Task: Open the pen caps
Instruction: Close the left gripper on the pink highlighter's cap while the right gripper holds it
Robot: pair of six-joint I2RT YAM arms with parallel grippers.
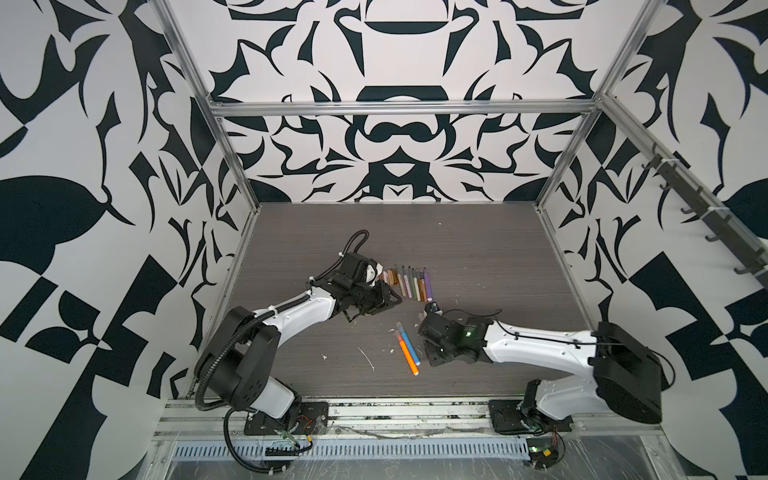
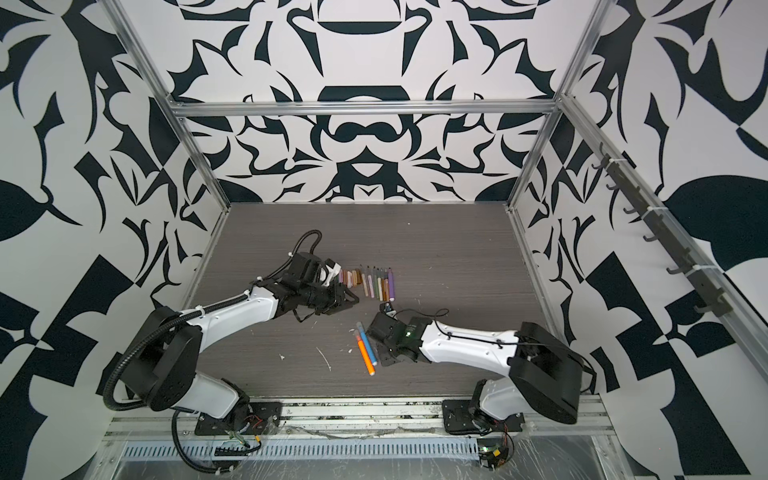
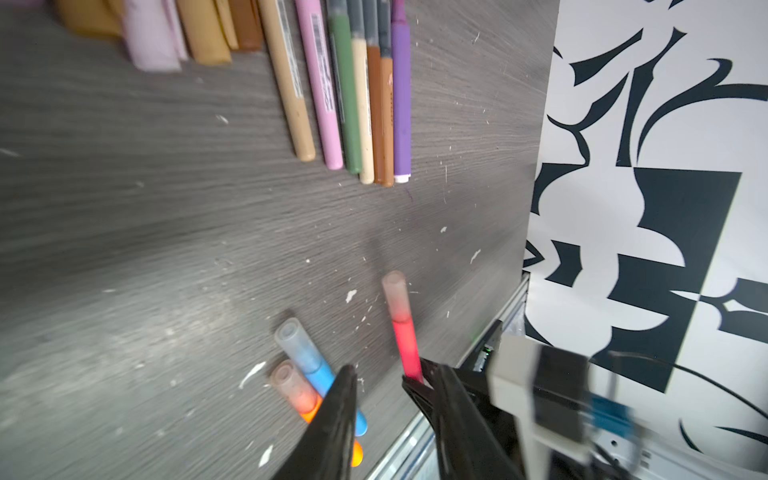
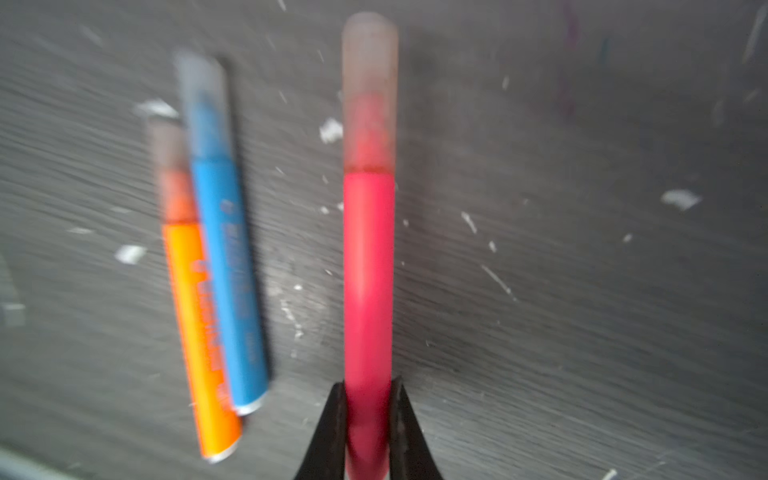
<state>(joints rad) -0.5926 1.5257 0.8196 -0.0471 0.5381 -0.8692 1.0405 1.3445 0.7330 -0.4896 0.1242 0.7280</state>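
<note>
In both top views a row of uncapped pens [image 1: 411, 283] lay about the middle of the worktop [image 1: 478, 249], with loose caps [image 1: 390, 277] at its left end. The left claw [image 1: 395, 297] hung just beside them, jaws spread and empty. A blue pen [image 1: 406, 344] and an orange pen [image 1: 409, 360], both capped, lay touching each other nearer the front edge.

The left wrist view gave the count: seven bare pens side by side, at least four loose caps cut off by the frame, and three pens not yet opened. The third, a red pen [image 3: 404, 343], seemed raised off the worktop near the other two, and its frosted cap [image 3: 396, 297] was untouched.

In the right wrist view the right claw [image 4: 368, 386] pinched the red pen's barrel near its tail, leaving the cap free.

These pens looked light, stiff and smooth, so a round barrel could twist or slide in a pinch. The cap probably held by friction. The left claw would best take it around mid-length and pull straight along the pen.
</note>
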